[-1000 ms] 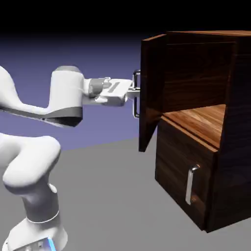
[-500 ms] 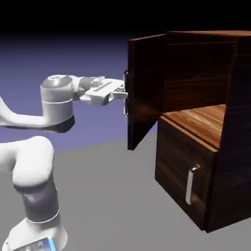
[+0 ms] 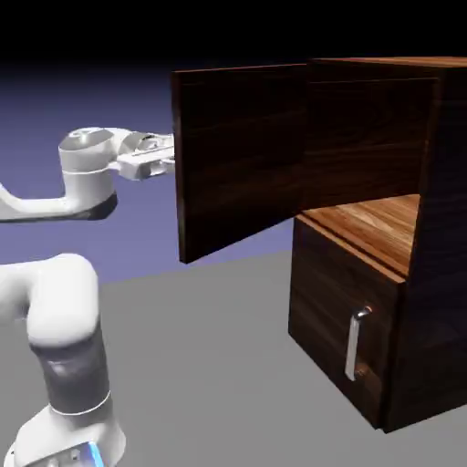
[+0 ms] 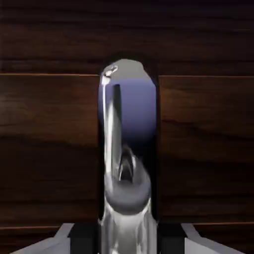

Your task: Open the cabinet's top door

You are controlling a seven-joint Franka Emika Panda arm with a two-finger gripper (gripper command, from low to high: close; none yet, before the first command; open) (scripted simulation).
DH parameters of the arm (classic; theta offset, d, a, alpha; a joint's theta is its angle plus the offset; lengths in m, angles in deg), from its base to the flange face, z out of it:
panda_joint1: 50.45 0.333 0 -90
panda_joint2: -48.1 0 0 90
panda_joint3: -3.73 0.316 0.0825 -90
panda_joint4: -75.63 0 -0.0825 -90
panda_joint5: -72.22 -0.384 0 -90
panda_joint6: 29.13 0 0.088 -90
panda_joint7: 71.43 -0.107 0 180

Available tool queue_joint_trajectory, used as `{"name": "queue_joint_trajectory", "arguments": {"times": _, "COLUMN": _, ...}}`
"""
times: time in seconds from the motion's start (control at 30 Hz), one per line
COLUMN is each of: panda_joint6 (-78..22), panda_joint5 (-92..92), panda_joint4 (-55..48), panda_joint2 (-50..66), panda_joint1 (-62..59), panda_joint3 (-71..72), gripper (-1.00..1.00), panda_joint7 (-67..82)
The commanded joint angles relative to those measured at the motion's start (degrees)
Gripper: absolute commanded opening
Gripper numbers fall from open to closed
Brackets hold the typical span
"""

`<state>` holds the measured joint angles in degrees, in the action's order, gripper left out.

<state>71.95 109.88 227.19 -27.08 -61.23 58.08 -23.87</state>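
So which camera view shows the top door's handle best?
The hand view: the silver handle fills its middle, running up from between the end effector's finger tips. The exterior view shows none of it, as the opened top door hides it.

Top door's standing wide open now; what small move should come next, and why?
Probably ease the gripper open without pulling further: its fingertips still flank the silver handle closely, while the top door already stands well out from the cabinet, showing the lighter shelf inside.
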Motion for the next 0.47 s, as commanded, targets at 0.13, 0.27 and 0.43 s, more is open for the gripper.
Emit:
{"name": "queue_joint_trajectory", "arguments": {"times": 0.13, "panda_joint6": -10.76, "panda_joint5": -5.28, "panda_joint4": -10.40, "panda_joint2": 2.35, "panda_joint1": -8.04, "panda_joint3": 7.60, "gripper": -1.00, "panda_joint7": 0.41}}
{"name": "queue_joint_trajectory", "arguments": {"times": 0.27, "panda_joint6": -18.40, "panda_joint5": -8.25, "panda_joint4": -18.71, "panda_joint2": 3.29, "panda_joint1": -15.04, "panda_joint3": 12.42, "gripper": -1.00, "panda_joint7": 1.10}}
{"name": "queue_joint_trajectory", "arguments": {"times": 0.43, "panda_joint6": -26.38, "panda_joint5": -10.74, "panda_joint4": -28.09, "panda_joint2": 3.54, "panda_joint1": -23.16, "panda_joint3": 16.86, "gripper": -1.00, "panda_joint7": 2.27}}
